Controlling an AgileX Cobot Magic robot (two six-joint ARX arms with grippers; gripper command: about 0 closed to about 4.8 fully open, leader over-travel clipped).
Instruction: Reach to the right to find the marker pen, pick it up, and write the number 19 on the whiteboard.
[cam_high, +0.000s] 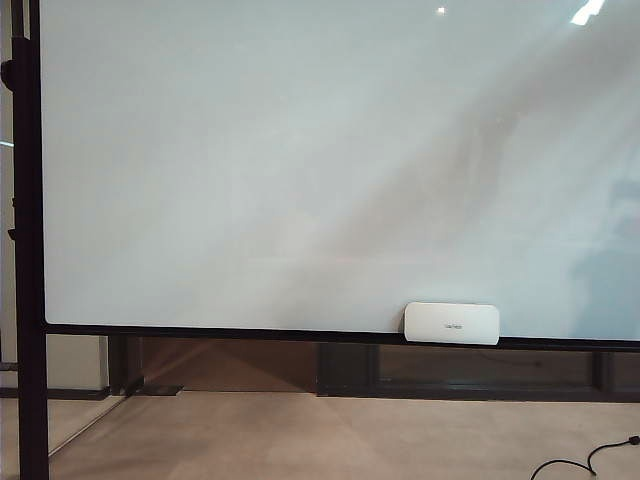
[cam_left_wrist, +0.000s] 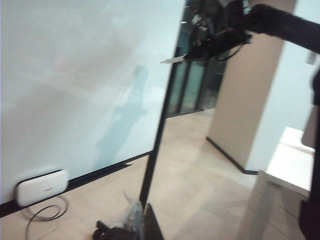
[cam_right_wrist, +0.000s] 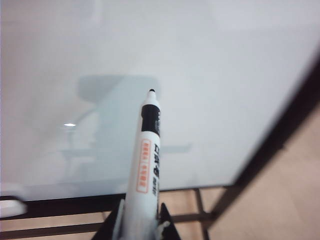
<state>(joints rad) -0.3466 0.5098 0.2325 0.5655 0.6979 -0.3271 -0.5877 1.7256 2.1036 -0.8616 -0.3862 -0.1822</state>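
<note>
The whiteboard (cam_high: 300, 160) fills nearly the whole exterior view, a glossy white sheet in a thin black frame, its surface bare of any written stroke. Its black stand (cam_high: 28, 300) runs down the left edge of that frame, and a black rail crosses below the board. Under the rail lies the beige floor (cam_high: 300, 440), with a black cable (cam_high: 585, 462) curling in at the lower right corner.

Neither arm shows in the exterior view. In the left wrist view the board takes up the left half of the frame, seen at a slant, and the right arm (cam_left_wrist: 285, 22) reaches in from the upper right corner as a dark shape. At its end the right claw (cam_left_wrist: 212, 45) holds the marker pen (cam_left_wrist: 175, 59), whose pale tip points toward the board's edge in the upper middle of the frame, apart from the surface. The left claw's dark fingertips show at the bottom centre of the left wrist view, holding nothing.

A small white rounded block (cam_high: 451, 323) with grey lettering sits on the board's lower rail, right of centre in the exterior view; it appears at the lower left in the left wrist view.

In the right wrist view the marker pen (cam_right_wrist: 146, 170) rises from the bottom centre of the frame, white-barrelled with a black band and orange label, uncapped. The right claw (cam_right_wrist: 140, 227) is clamped on its lower barrel. The black tip is near the board's surface; contact cannot be judged.
</note>
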